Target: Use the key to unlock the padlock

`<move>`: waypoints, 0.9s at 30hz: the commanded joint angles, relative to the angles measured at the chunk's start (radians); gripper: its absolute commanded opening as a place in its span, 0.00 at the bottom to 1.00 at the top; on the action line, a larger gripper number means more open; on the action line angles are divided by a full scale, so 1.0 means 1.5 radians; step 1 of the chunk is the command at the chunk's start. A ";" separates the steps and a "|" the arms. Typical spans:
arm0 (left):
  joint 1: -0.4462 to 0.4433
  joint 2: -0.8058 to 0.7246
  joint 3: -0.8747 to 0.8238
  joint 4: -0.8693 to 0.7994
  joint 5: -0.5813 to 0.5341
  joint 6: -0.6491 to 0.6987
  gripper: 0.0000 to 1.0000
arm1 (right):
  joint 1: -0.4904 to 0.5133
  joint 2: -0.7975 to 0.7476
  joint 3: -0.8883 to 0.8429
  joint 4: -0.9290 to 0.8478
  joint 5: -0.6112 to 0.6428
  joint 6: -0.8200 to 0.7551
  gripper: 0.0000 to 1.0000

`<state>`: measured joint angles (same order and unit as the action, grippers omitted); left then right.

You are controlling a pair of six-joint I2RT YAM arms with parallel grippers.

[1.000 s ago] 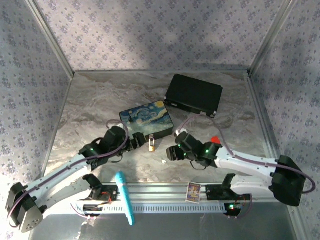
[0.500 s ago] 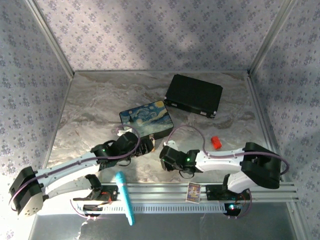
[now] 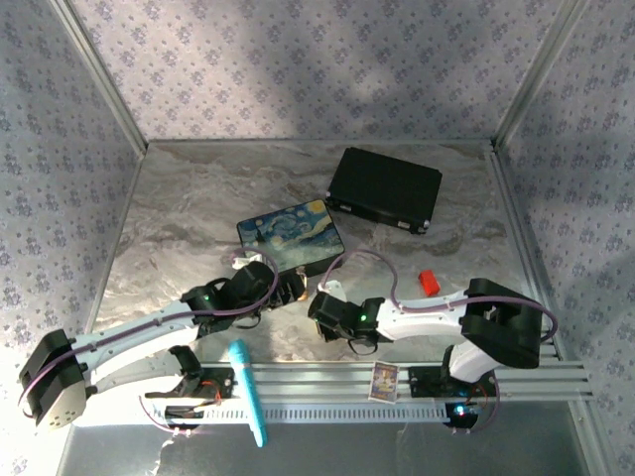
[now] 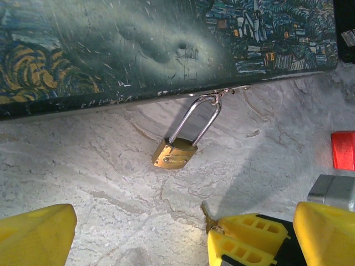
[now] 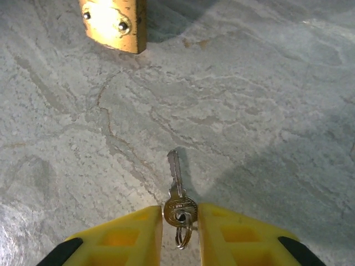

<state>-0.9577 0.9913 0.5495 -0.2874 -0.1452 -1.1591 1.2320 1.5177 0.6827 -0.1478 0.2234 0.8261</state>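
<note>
Pinching key (image 5: 176, 191), right gripper (image 5: 180, 223); bare marble (image 5: 260, 111) ahead up to padlock (image 5: 113, 22).

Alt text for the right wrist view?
The right gripper pinches the head of a small silver key lying flat on the marble table, blade pointing away. The brass padlock sits at the top left edge, partly cut off.

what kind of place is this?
Likely an enclosed robot test cell: patterned walls on a metal frame box in a marble-look tabletop, and the left arm and right arm sit on an aluminium rail at its near edge.
</note>
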 commanded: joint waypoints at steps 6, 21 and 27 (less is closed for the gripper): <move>-0.006 0.002 -0.022 0.015 -0.014 -0.027 0.99 | 0.013 0.039 0.027 -0.052 0.032 0.037 0.06; -0.054 0.068 -0.064 0.224 0.002 -0.150 0.80 | -0.040 -0.095 -0.041 0.062 -0.060 -0.050 0.00; -0.059 0.123 -0.061 0.300 0.033 -0.188 0.76 | -0.065 -0.148 -0.050 0.041 -0.118 -0.117 0.00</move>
<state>-1.0370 1.1599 0.4339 0.0582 -0.1196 -1.3781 1.1454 1.3403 0.6254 -0.0738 0.1062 0.7303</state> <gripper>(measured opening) 0.767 0.051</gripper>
